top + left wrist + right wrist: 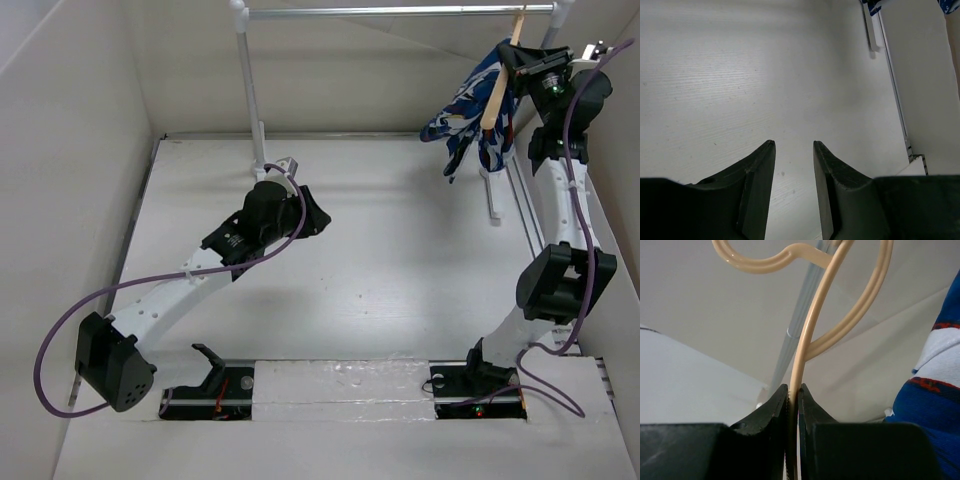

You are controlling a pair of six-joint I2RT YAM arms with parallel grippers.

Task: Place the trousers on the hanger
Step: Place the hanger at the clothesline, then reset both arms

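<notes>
Right gripper is clamped on the thin hanger; the trousers hanging from it could twist it loose; left gripper is apart and empty.

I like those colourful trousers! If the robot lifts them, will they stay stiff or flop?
Probably floppy: the trousers hang in loose folds from the hanger. Likely light too: that thin hanger bears them, pinched in the right gripper.

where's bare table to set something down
Widest bare patch: mid table, between the left arm and the right arm. Also the far strip under the rail. Crowded: far right corner, where trousers, hanger and right arm bunch.
</notes>
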